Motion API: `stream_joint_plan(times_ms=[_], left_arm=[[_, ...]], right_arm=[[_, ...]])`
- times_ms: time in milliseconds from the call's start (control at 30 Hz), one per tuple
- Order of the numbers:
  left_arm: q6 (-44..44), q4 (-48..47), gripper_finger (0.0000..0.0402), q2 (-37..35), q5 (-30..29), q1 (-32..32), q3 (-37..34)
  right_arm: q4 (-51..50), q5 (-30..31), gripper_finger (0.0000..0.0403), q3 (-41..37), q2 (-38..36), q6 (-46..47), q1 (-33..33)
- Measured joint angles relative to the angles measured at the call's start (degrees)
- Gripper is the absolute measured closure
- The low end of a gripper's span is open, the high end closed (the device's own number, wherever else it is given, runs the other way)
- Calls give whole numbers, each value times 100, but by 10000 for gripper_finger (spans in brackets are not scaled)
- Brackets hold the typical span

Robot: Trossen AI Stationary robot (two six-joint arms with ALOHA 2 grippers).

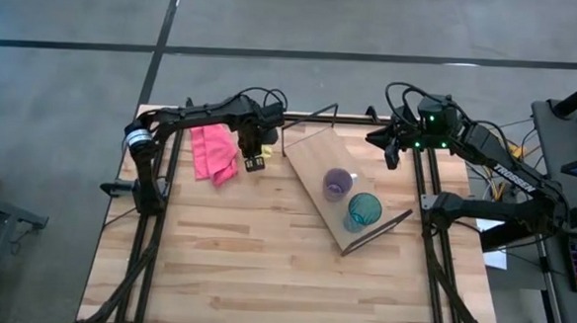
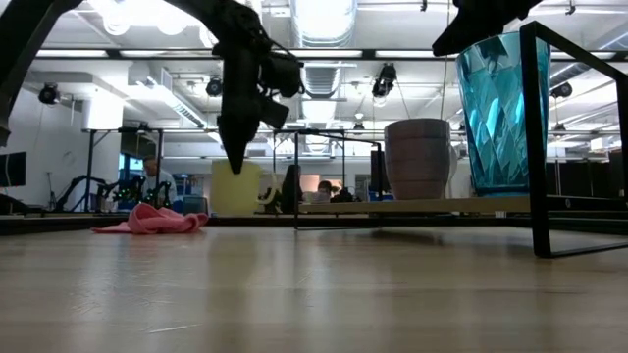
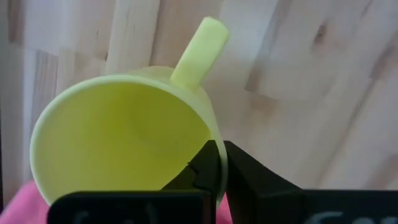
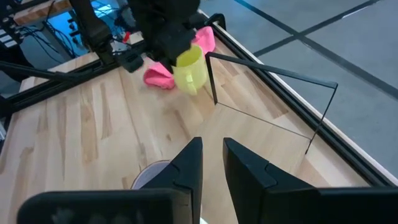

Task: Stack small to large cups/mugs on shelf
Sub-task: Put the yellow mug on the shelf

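The yellow mug (image 3: pixel 118 137) stands upright beside the pink cloth (image 1: pixel 215 153), near the table's far left, and my left gripper (image 3: pixel 221 165) is shut on it from above. It also shows as the yellow mug (image 2: pixel 235 186) in the low view and the yellow mug (image 4: pixel 189 71) in the right wrist view. The purple mug (image 1: pixel 338 184) and the teal cup (image 1: pixel 363 210) stand upright on the wooden shelf board (image 1: pixel 313 158), which lies at an angle in the table's middle. My right gripper (image 4: pixel 211 162) hovers to the right of the shelf's far end, its fingers a little apart and holding nothing. My left gripper pinches the yellow mug's rim wall (image 3: pixel 211 134) beside the handle (image 3: pixel 199 46), with one finger inside the mug and one outside. The fingers come from above, pointing down. The mug stays upright; whether its base is on the table I cannot tell.
The shelf's black wire frame (image 4: pixel 273 68) rises at the board's far end and another bar (image 2: pixel 538 137) at its near end. The pink cloth lies just left of the yellow mug. Bare tabletop (image 1: pixel 263 269) spreads along the near half.
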Motion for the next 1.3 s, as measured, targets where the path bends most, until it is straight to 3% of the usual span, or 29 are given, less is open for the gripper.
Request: stream_joint_plan(times_ms=[267,533,700,1300], left_arm=[[-902,-891,401,-214,12,-371,820],[-955,-1007,401,-285,38,-813,1888],[-749,-434,401,-258,36,-961,2253],[-448,1530,402,316,31,-989,2003]], right_arm=[[0,0,344,-107,2,-2,-1],[0,0,344,-206,2,-2,-1],[5,0,344,-206,2,-2,0],[5,0,344,-206,2,199,1]])
